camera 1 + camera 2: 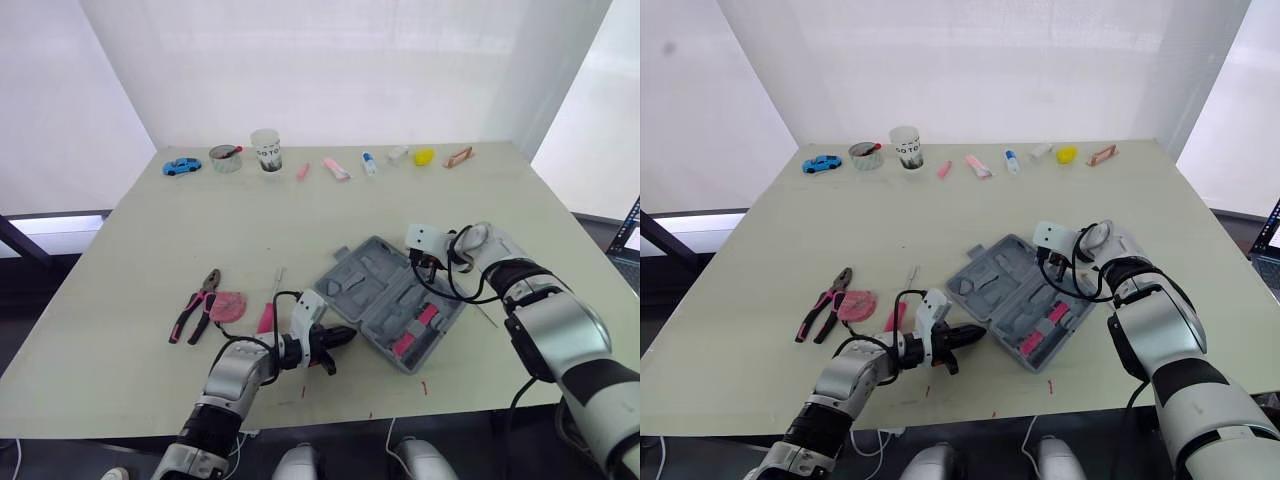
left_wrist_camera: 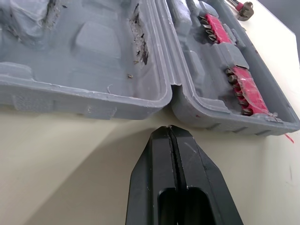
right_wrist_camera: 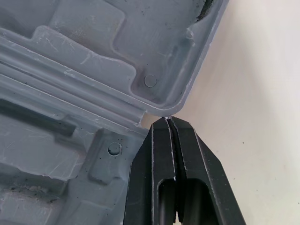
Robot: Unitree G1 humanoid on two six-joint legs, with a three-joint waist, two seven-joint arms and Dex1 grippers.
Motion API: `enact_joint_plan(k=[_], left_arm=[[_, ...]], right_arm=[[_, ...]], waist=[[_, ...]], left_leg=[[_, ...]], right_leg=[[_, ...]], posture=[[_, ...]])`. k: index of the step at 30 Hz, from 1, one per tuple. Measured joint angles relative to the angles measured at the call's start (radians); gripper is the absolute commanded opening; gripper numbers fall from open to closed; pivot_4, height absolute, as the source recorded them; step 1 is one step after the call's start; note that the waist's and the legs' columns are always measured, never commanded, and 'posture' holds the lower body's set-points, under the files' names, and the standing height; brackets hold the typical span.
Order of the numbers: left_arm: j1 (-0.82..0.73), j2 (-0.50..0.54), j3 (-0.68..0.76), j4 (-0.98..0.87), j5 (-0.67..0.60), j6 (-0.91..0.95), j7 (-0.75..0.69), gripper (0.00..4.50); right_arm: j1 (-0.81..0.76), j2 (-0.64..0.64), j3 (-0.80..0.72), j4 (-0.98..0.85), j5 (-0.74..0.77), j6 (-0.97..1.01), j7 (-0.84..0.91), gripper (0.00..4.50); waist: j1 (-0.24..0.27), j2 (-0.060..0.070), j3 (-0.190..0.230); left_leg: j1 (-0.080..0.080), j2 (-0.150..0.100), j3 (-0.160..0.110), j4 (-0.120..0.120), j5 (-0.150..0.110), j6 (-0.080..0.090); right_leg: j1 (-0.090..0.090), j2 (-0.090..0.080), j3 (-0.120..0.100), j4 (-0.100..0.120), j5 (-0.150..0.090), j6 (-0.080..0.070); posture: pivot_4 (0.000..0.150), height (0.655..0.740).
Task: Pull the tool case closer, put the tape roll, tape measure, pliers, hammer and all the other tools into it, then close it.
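The grey tool case lies wide open and flat, with both halves facing up. Red bit holders sit in its right half. Well to its left lie pink-and-black pliers, with the flat pink tape roll just beside them.

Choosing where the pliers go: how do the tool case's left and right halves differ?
The left half has bare moulded recesses; the right half carries red bit holders. The left half lies farther from the front edge of the table, the right half nearer. Both are grey, open, flat.
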Motion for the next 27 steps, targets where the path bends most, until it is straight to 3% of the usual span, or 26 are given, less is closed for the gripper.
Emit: enact_joint_plan(k=[16, 27], left_arm=[[0.035, -0.006, 0.001, -0.044, -0.011, 0.015, 0.02, 0.0], [0.035, -0.013, 0.001, -0.044, -0.011, 0.015, 0.031, 0.0]], right_arm=[[0.003, 0.012, 0.062, -0.003, -0.054, -0.005, -0.076, 0.02], [-0.006, 0.01, 0.063, -0.003, -0.056, 0.009, -0.02, 0.02]], waist=[[0.002, 0.0, 0.0], [0.002, 0.0, 0.0]], left_leg=[[0.001, 0.0, -0.001, 0.0, 0.0, 0.0], [0.001, 0.0, -0.003, 0.0, 0.0, 0.0]], right_leg=[[0.001, 0.0, 0.0, 0.0, 0.0, 0.0], [0.002, 0.0, -0.003, 0.0, 0.0, 0.0]], posture=[[0.15, 0.74], [0.15, 0.74]])
